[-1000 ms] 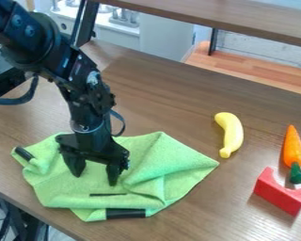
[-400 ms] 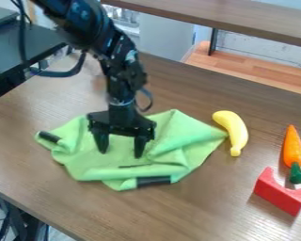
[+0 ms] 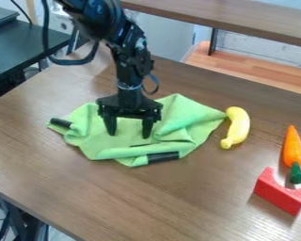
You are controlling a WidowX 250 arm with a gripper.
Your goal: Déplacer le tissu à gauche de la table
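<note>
The black gripper stands over the middle of the green cloth, pointing down. Its two fingers are spread apart, with their tips at the cloth's surface and green fabric visible between them. Crumpled and folded, the cloth lies near the table's centre-left, with black strips at its left corner and front edge. Its right corner reaches the yellow banana. Whether the fingertips press into the fabric is hard to tell.
On the wooden table, an orange carrot lies at the right, its green end at a red block. A raised shelf runs along the back, and a dark surface stands at the back left.
Gripper and cloth have moved together toward the back and right across the table. The banana has turned and shifted slightly right at the cloth's corner. Carrot and red block stayed put.
</note>
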